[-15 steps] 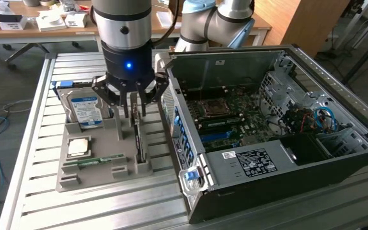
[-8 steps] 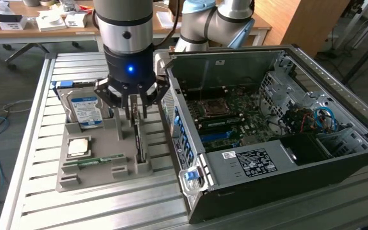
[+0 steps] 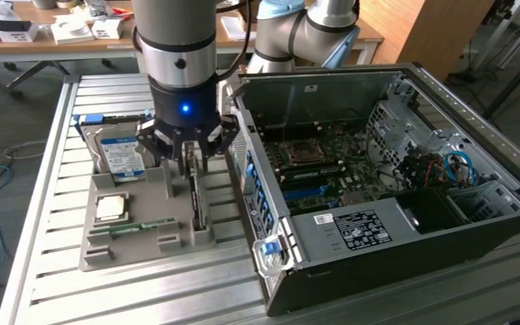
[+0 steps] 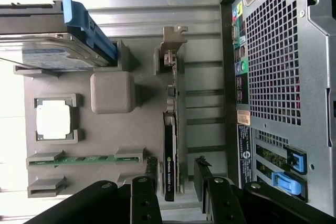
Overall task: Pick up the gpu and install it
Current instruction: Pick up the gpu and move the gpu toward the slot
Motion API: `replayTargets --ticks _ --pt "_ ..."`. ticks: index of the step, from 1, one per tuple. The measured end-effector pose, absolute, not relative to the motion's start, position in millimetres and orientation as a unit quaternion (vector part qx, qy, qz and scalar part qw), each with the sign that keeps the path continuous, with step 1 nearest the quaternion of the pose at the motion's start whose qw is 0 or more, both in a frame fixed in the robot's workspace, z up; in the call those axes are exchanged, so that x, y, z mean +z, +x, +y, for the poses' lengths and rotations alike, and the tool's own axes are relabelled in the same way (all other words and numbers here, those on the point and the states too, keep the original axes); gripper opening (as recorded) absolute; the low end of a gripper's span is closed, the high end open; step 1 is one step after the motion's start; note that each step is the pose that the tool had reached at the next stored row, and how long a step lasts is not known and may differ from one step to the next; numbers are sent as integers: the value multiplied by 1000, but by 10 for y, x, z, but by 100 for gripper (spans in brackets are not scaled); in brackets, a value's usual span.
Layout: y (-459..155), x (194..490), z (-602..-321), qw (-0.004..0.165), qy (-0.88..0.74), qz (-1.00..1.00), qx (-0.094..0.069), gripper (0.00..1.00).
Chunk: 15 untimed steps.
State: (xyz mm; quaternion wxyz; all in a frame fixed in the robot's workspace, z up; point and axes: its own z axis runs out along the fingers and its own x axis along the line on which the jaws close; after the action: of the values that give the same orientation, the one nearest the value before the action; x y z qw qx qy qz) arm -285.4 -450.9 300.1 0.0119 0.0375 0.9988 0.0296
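The gpu (image 3: 197, 200) stands on its long edge in a slot of the grey holder (image 3: 165, 181), a thin dark card. Its pale metal bracket (image 4: 174, 39) is at the far end in the wrist view, and the board (image 4: 170, 150) runs back toward the fingers. My gripper (image 3: 189, 154) hangs straight down over the card's back end, open. In the wrist view my gripper (image 4: 176, 190) straddles the card with a dark fingertip (image 4: 145, 190) on each side and a gap between each one and the board. Nothing is held.
The holder also carries a hard drive (image 3: 120, 156) with a blue-white label, a square processor (image 3: 111, 206) and a green memory stick (image 3: 133, 227). The open computer case (image 3: 378, 189) stands close by at the exterior view's right, its motherboard (image 3: 319, 169) exposed. All rest on a slatted metal table (image 3: 52, 271).
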Motion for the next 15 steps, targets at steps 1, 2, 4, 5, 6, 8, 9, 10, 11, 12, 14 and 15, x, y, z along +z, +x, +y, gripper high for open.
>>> replayTargets --ticks 1,2,4,5,6,8,9,10,11,12,14,15 --pt "-2854 2991 -4509 12 38 999 30 42" --pt "-2854 2983 -4509 12 37 999 30 42" --pt "-2854 2982 -4509 12 37 999 29 42" --pt "-2854 2982 -4509 12 37 999 29 42" --pt "-2854 2981 -4509 12 38 999 30 42" --pt "-2854 2980 -4509 12 37 999 30 42" --pt "-2854 2972 -4509 12 37 999 30 42" --pt "-2854 2964 -4509 12 37 999 30 42" --pt "-2854 2958 -4509 12 37 999 30 42" --pt "-2854 2949 -4509 12 37 999 30 42" --pt "-2854 2929 -4509 12 38 999 30 42" --pt "-2854 2922 -4509 12 38 999 30 42"
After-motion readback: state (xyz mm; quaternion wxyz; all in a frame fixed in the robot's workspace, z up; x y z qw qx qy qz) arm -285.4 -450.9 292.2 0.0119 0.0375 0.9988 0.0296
